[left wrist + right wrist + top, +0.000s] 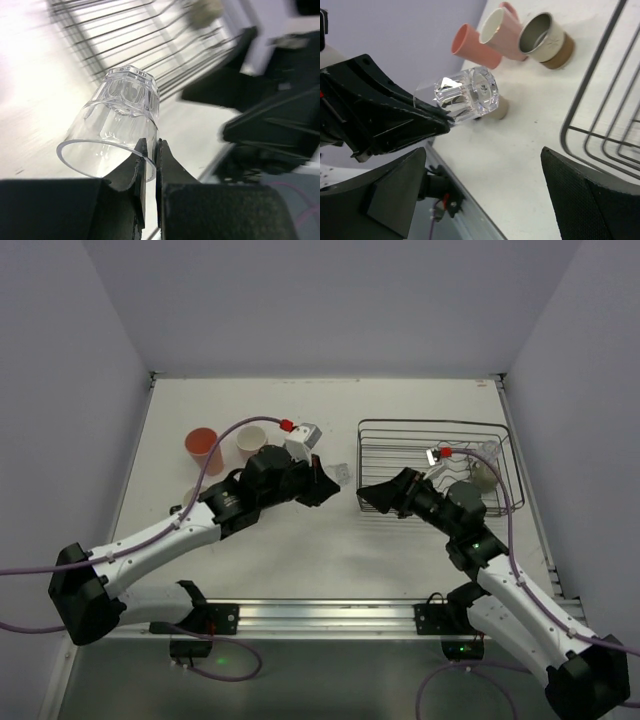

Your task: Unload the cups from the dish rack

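Observation:
My left gripper (150,146) is shut on the rim of the clear cup (120,120) and holds it tipped on its side above the table, left of the dish rack (435,465). In the top view the left gripper (328,483) and the clear cup (342,475) sit between the rack and the other cups. My right gripper (490,190) is open and empty, close to the clear cup (467,95), at the rack's near left corner (368,498). An olive-grey mug (485,475) lies in the rack. The salmon cup (472,45), pink cup (502,30), metal cup (545,42) and beige cup (501,107) are on the table.
The rack's left wire rim (600,125) is close to my right gripper's fingertips. The salmon cup (202,448) and a pale cup (250,443) stand at the far left, near the left wall. The metal rail (330,615) runs along the near edge.

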